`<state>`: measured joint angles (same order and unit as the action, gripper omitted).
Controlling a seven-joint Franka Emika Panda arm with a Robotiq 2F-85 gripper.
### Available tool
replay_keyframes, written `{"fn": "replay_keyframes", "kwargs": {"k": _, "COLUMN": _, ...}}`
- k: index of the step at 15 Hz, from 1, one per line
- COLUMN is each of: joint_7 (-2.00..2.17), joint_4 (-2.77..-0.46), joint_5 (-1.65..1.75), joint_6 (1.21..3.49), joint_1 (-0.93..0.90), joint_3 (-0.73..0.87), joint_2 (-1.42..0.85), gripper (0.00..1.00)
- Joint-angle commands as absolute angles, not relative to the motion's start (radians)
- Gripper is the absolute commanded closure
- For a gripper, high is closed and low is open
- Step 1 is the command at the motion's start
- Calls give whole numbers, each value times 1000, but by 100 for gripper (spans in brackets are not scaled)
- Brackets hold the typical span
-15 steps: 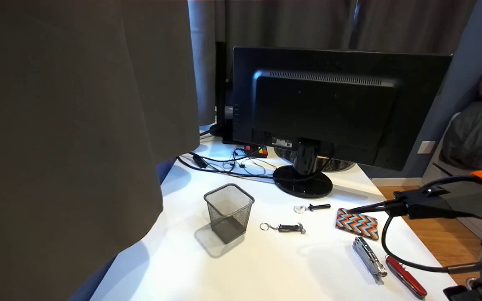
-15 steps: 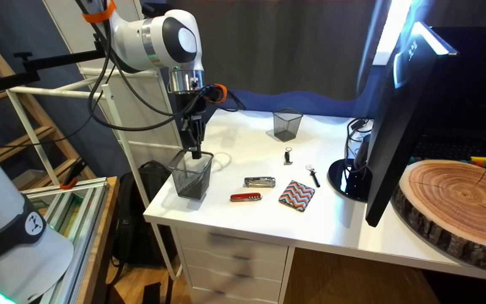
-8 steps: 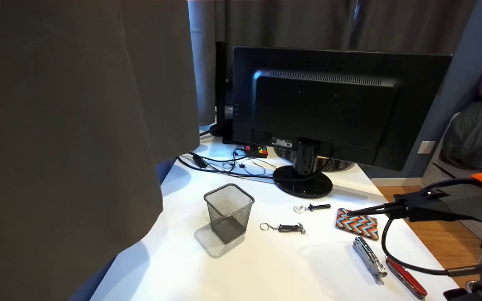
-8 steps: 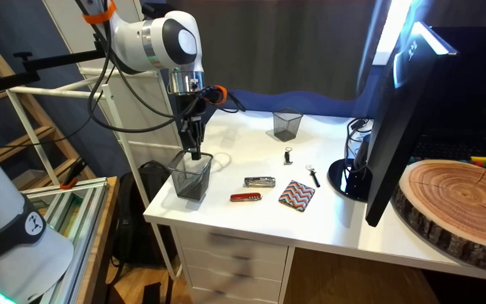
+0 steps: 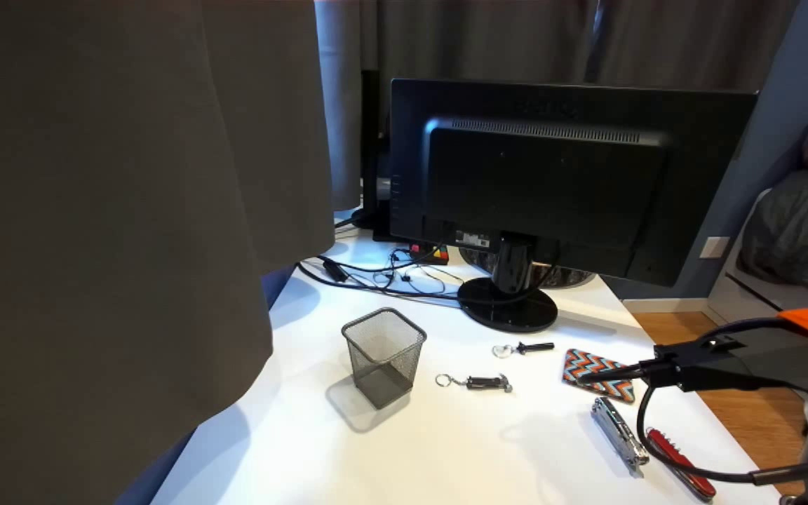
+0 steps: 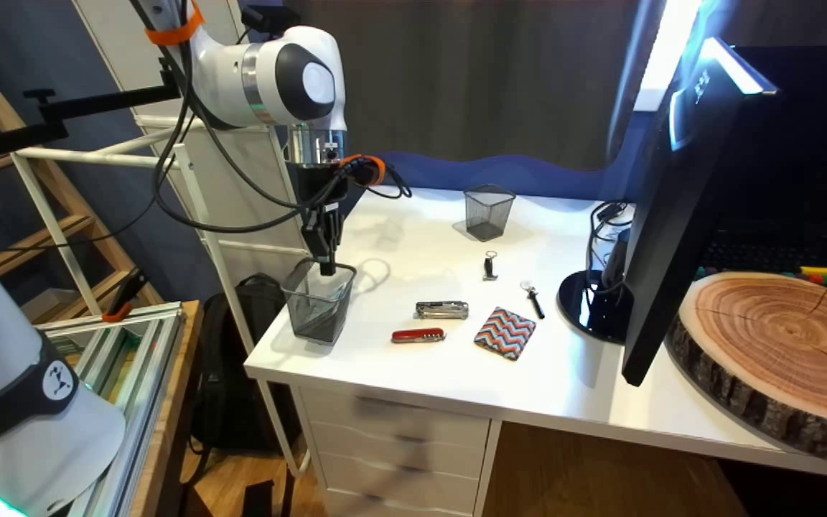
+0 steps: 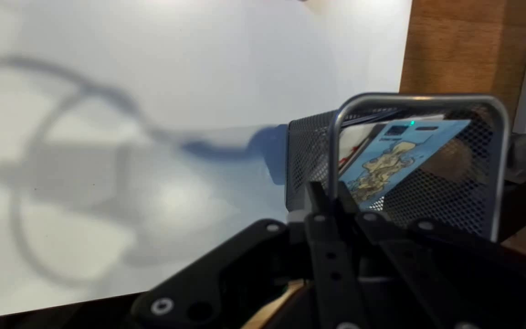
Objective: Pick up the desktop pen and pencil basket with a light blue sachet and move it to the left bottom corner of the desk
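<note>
The end effector (image 7: 331, 192) clamps one side of the basket (image 6: 319, 309); off-centre weight could swivel it, spilling the sachet (image 7: 388, 160).

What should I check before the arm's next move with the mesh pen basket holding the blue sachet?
1. Grip: ok. The gripper is shut on the rim of the pen basket.
2. Contents: ok. The light blue sachet lies inside.
3. Correct basket: ok. The other mesh cup stands well apart.
4. Side clearance: ok. Bare desk shows between the basket and the red pocketknife.
5. Base: cannot tell whether it touches the desk.
6. Destination: cannot tell. In an exterior view the basket is near a desk corner, but whose "left bottom" is meant is unclear.
</note>
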<state>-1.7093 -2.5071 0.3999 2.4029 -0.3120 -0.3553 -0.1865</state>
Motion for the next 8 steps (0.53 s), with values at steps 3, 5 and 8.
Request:
{"fn": "replay_keyframes", "kwargs": {"k": 3, "joint_7": -1734, "joint_4": -2502, "joint_5": 327, "joint_6": 2354, "joint_1": -305, "joint_3": -365, "joint_2": -180, "gripper": 98}}
{"fn": "replay_keyframes", "kwargs": {"k": 5, "joint_7": -1730, "joint_4": -2498, "joint_5": 329, "joint_6": 2330, "joint_1": -308, "joint_3": -364, "joint_2": -181, "gripper": 98}}
{"fn": "replay_keyframes", "kwargs": {"k": 8, "joint_7": -1719, "joint_4": -2500, "joint_5": 365, "joint_6": 2301, "joint_1": -313, "joint_3": -357, "joint_2": -174, "gripper": 98}}
